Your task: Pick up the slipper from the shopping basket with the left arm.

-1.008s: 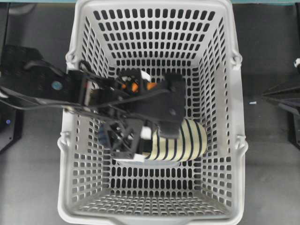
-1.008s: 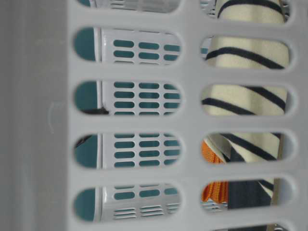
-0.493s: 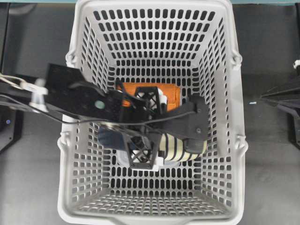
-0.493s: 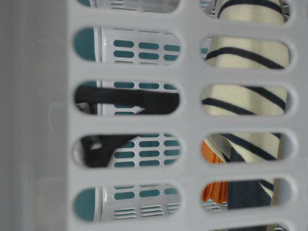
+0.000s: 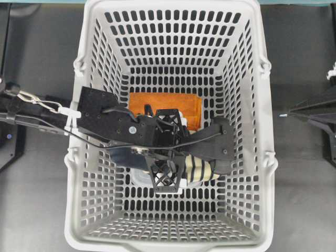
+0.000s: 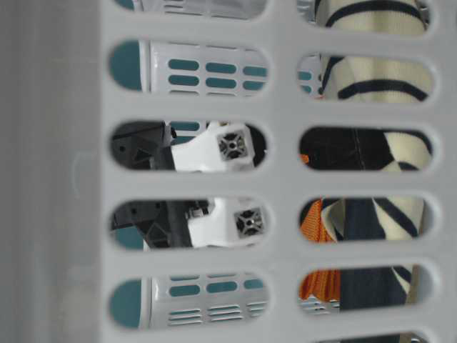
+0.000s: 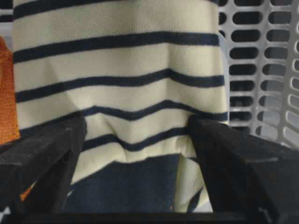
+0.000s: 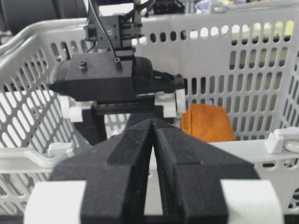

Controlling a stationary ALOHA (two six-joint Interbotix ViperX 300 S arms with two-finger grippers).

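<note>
The left tool [image 7: 135,154] reaches down into the basket [image 5: 252,131], its jaws spread either side of the slipper [image 7: 117,93] and pressing the fabric. The slipper lies on a clear plastic container beside an orange cloth [image 5: 165,102]. The right tool [image 8: 153,154] is closed, empty, outside.

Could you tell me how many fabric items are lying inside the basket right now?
2: the striped slipper under the left gripper near the shopping basket middle, and an orange cloth just behind it. More could be hidden under the arm.
</note>
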